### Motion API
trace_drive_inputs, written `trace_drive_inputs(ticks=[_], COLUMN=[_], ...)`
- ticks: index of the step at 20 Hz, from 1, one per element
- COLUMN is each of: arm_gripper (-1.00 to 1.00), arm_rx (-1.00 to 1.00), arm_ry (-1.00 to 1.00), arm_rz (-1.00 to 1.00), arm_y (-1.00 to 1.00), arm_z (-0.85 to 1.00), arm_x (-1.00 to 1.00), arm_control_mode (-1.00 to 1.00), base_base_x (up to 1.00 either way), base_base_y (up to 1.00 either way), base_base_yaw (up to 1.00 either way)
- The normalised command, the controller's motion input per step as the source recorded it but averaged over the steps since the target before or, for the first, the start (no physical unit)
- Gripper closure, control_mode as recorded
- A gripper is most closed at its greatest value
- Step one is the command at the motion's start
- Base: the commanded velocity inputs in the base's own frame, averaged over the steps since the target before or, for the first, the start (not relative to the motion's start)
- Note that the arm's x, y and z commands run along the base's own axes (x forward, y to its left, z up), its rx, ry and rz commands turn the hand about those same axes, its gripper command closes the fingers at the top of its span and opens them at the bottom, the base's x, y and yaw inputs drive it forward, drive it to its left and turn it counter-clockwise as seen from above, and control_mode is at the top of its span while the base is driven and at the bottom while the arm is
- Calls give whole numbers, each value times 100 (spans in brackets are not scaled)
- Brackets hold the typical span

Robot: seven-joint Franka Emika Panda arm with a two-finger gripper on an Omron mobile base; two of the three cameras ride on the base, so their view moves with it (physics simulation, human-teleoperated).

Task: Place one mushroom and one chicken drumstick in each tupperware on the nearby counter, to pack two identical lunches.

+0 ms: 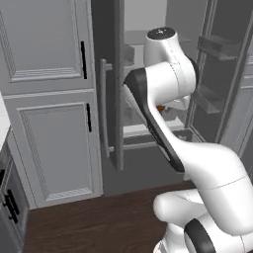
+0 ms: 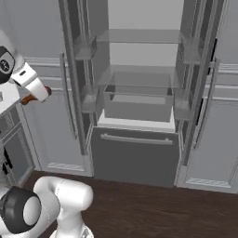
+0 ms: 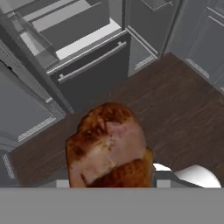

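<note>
Biggest risk from here: the chicken drumstick (image 3: 107, 148) slips out mid-carry. It sits right at the gripper (image 3: 109, 177), filling the space where the fingertips would show in the hand view, so the contact points are hidden and grip quality can't be judged. A fast swing or a tilt of the wrist could shake it loose, and it would land on the dark wood floor (image 3: 175, 105) far below the gripper. Second risk: the arm swings wide near the open fridge (image 2: 139, 93), w/ its doors standing out to either side; an elbow or the drumstick's free end could clip a door edge.

Gripper state: jaws about half open, apparently closed around the drumstick's browned meaty end (fingers themselves hidden behind the meat). In the right base view the gripper (image 2: 36, 95) is far left, w/ a bit of orange-brown showing beside it.

Behind the gripper and off to one side: the fridge, w/ its lower freezer drawer (image 2: 135, 155) shut. Tupperware not seen near the gripper, so the drop-off still lies ahead.
</note>
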Motion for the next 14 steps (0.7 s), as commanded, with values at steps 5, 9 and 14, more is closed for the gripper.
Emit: trace_drive_inputs(ticks=[5,9,14], arm_gripper=[100,100,100], arm_rx=[0,0,0], arm_ry=[0,0,0], arm_rz=[0,0,0], arm_y=[0,0,0], arm_z=[0,0,0], arm_x=[0,0,0], arm_control_mode=[100,100,100], base_base_x=[24,45,77], base_base_y=[100,97,57], base_base_yaw=[22,24,28])
